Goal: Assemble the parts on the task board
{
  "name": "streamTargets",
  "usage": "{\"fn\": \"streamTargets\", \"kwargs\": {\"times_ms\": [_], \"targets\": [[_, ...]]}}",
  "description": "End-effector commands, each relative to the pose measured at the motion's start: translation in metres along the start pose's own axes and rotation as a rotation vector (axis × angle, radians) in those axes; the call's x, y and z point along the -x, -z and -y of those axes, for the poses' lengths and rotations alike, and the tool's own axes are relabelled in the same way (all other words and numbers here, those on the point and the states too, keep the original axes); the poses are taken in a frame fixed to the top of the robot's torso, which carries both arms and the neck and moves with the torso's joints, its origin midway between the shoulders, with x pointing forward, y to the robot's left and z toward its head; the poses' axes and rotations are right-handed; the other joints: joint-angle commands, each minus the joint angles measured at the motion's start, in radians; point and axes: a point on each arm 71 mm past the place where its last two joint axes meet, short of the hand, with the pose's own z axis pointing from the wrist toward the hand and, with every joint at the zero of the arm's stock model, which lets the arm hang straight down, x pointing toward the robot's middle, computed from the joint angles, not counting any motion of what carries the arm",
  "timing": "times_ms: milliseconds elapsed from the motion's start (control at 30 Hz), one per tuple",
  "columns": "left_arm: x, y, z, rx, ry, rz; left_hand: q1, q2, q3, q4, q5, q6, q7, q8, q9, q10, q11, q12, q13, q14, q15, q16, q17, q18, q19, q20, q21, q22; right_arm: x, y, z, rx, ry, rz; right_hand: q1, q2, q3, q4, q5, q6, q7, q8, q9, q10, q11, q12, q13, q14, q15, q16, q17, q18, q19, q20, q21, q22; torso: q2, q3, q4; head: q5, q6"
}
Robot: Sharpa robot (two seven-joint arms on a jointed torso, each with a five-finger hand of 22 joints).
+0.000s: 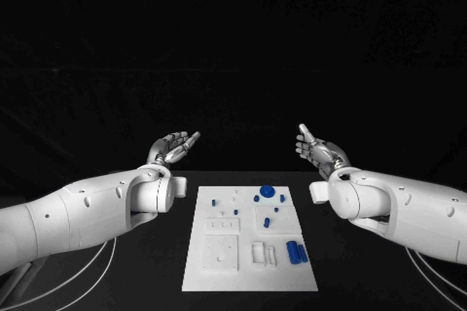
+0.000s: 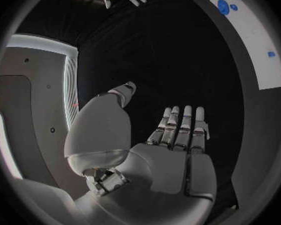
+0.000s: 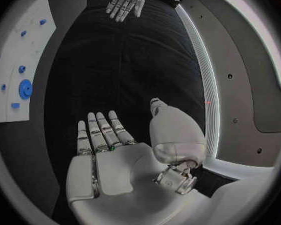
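Nearest you is the task board (image 1: 251, 257), its near edge low in the head view, flat on the black table (image 1: 350, 270), between the two arms and well below and short of both hands. On it: two blue cylinders (image 1: 295, 252) lying side by side toward the right-hand side near you, a round blue knob (image 1: 266, 189) at the far end, closest to the hands, and small blue pegs (image 1: 266, 222) scattered mid-board; white blocks (image 1: 261, 253) sit just left of the cylinders. Nothing looks assembled yet, I'd judge, task at the start. Left hand (image 1: 173, 148) is raised off the table beyond the board's far left corner, palm facing inward, fingers spread, holding nothing. Right hand (image 1: 320, 149) mirrors it past the far right corner, also spread and empty. In the left wrist view the left hand's fingers (image 2: 184, 127) lie straight and apart, the board off to the side; same for the right hand in its own view. Risks from here: you're reaching down and back toward yourself from well apart, so a fast descent could sweep the knob or knock the cylinders away. The pegs are tiny; a pinch slightly off will likely flick them off the board. The board doesn't look clamped as far as I can tell, so a side push may slide it.
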Motion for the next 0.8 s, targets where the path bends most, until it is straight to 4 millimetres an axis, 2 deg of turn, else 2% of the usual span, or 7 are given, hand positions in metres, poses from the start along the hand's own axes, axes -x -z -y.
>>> {"fn": "streamTargets", "kwargs": {"times_ms": [33,233,400,467,567,733,800], "targets": [[-0.002,-0.005,-0.001,0.066,0.043,-0.046,0.042,-0.009,0.018,0.008,0.008,0.017,0.003,0.015,0.019,0.024,0.003,0.007,0.003,0.015,0.003,0.013,0.017,-0.016,0.015,0.003,0.016,0.047,-0.004,-0.004,0.003,-0.122,-0.035,-0.172,0.108,0.014,-0.038,0.010,0.011,0.032,0.031,0.022,0.014,0.038,0.010,0.010,0.005,0.034,0.008,0.018,0.017,0.023,0.010,0.016,0.005,0.055,0.000,-0.0002,0.0002,0.000,0.000],[-0.001,-0.006,-0.001,0.066,0.042,-0.045,0.043,-0.009,0.019,0.008,0.008,0.017,0.003,0.016,0.020,0.025,0.003,0.007,0.004,0.015,0.003,0.013,0.018,-0.016,0.014,0.003,0.018,0.047,0.002,-0.009,-0.002,-0.151,-0.025,-0.202,0.281,0.024,-0.082,0.007,0.026,0.087,0.040,0.058,0.039,0.137,0.017,0.023,0.014,0.123,0.015,0.070,0.064,0.029,0.044,0.027,0.014,0.154,0.000,-0.0002,0.0002,0.000,0.000],[0.001,-0.007,-0.002,0.079,0.055,-0.063,0.044,-0.004,0.022,0.008,0.009,0.025,0.017,0.026,0.033,0.056,0.017,0.014,0.009,0.026,0.010,0.026,0.030,-0.016,0.022,0.003,0.035,0.046,0.008,-0.020,-0.006,-0.068,0.157,-0.167,0.451,0.003,-0.070,-0.002,0.052,0.150,0.048,0.087,0.044,0.256,0.024,0.045,0.024,0.219,0.022,0.115,0.083,0.048,0.148,0.047,0.039,0.425,0.005,-0.0023,0.0067,0.001,-0.002],[0.002,-0.007,-0.002,0.074,0.061,-0.075,0.053,0.009,0.020,0.004,0.009,0.053,0.032,0.047,0.055,0.092,0.029,0.027,0.015,0.044,0.016,0.038,0.038,-0.015,0.034,-0.002,0.047,0.045,0.010,-0.023,-0.008,-0.035,0.228,-0.161,0.522,-0.010,-0.044,-0.012,0.058,0.195,0.052,0.107,0.050,0.302,0.031,0.061,0.029,0.276,0.035,0.141,0.091,0.070,0.226,0.045,0.059,0.556,0.005,-0.0033,0.0074,0.001,-0.002],[0.004,-0.006,-0.002,0.075,0.069,-0.093,0.112,0.073,-0.020,-0.044,0.019,0.121,0.068,0.078,0.065,0.175,0.063,0.062,0.029,0.138,0.029,0.086,0.055,0.010,0.123,-0.032,0.087,0.037,0.011,-0.028,-0.010,0.005,0.327,-0.152,0.610,-0.056,0.060,0.008,0.040,0.265,0.050,0.130,0.053,0.371,0.033,0.077,0.031,0.378,0.039,0.179,0.101,0.123,0.354,0.044,0.076,0.522,0.006,-0.0037,0.0064,0.002,-0.001],[0.000,-0.002,-0.001,0.062,0.062,-0.164,0.225,0.148,-0.072,-0.165,0.095,0.291,0.103,0.120,0.057,0.365,0.089,0.131,0.054,0.358,0.029,0.160,0.064,0.065,0.331,-0.080,0.141,0.011,0.009,-0.037,-0.015,0.119,0.632,-0.175,0.710,-0.119,0.244,-0.006,0.058,0.395,0.042,0.162,0.052,0.535,0.006,0.122,0.050,0.619,-0.057,0.276,0.150,0.224,0.632,0.043,0.122,0.455,0.010,-0.0028,0.0106,0.002,0.002],[-0.001,0.000,0.000,0.056,0.054,-0.195,0.243,0.158,-0.076,-0.201,0.102,0.336,0.096,0.124,0.048,0.419,0.083,0.145,0.057,0.422,0.015,0.176,0.065,0.075,0.381,-0.090,0.153,0.003,0.006,-0.039,-0.016,0.156,0.735,-0.191,0.723,-0.147,0.292,-0.019,0.104,0.441,0.034,0.176,0.057,0.587,-0.014,0.137,0.058,0.715,-0.106,0.322,0.178,0.224,0.741,0.019,0.159,0.449,0.015,-0.0025,0.0139,0.000,0.006]]}}
